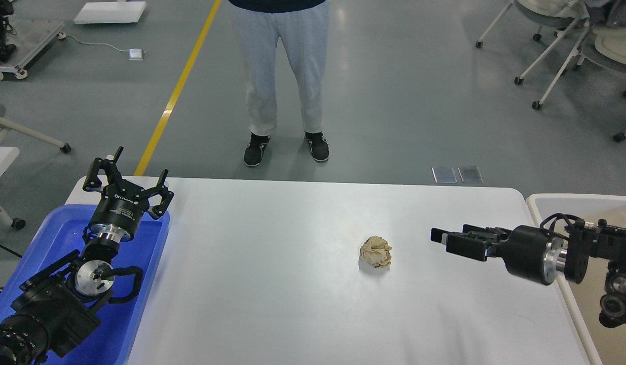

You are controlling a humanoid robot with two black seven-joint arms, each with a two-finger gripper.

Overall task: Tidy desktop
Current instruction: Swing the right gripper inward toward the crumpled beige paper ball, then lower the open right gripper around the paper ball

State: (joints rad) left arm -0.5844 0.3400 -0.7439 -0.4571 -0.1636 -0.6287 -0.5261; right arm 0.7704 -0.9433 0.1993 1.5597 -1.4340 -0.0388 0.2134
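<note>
Step in hand: you are at the approach — the one loose thing on the surface (272,284) is a crumpled ball of tan paper (376,251), right of centre and untouched.
Right tool (439,237): it points left at the paper from the right side, near it but apart; seen side-on and dark, so you cannot tell whether its fingers are apart or together.
Left tool (127,177): fingers spread apart and empty, held above the far corner of the blue tray (150,263) at the surface's left edge.
Next move: judging by the layout, bring the right tool on to the paper, straddle it and close gently — the wad looks light and should crush a little. The beige-white bin (541,203) at the right edge seems the likely drop.
Hidden: the bin's inside is mostly blocked by the right arm; the tray floor is partly covered by the left arm. The person (285,76) standing beyond the surface is cut off at the waist.
</note>
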